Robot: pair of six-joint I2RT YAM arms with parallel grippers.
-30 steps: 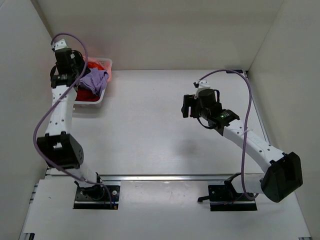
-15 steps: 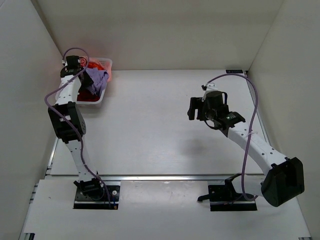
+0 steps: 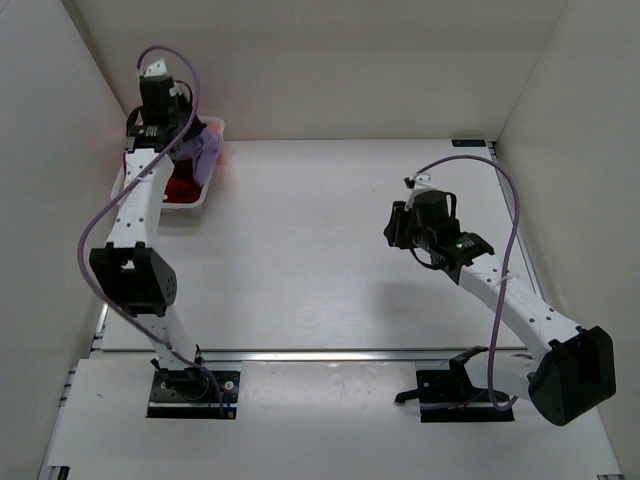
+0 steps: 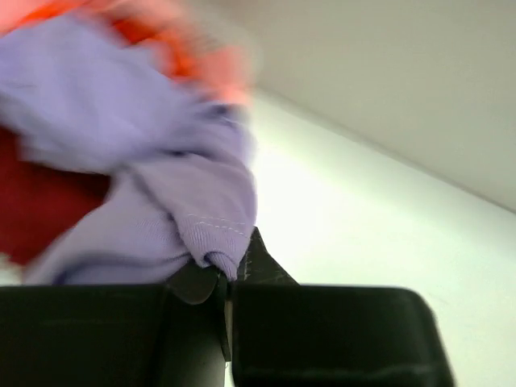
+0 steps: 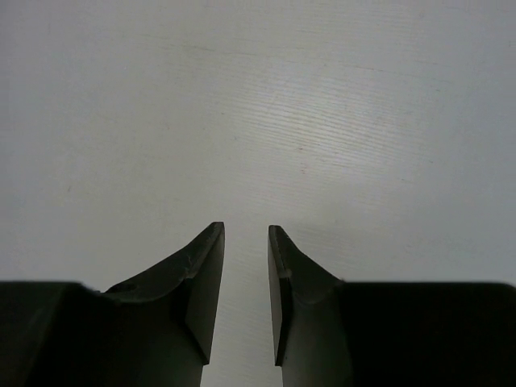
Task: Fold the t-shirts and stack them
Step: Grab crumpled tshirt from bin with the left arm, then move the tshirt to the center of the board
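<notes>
I am reading the left gripper as clenched: its two fingers are pressing together on a fold of the purple t-shirt, and the stitched hem is bunching right at the tips. The wrist view is blurring toward its upper left. In the overhead view this gripper is hanging above the white basket at the far left corner of the table. The purple t-shirt is draping from it over the basket's right side, and a red garment is lying inside below. The right gripper is hovering over bare table, well apart from the basket. Its fingers are standing slightly parted and are grasping nothing.
</notes>
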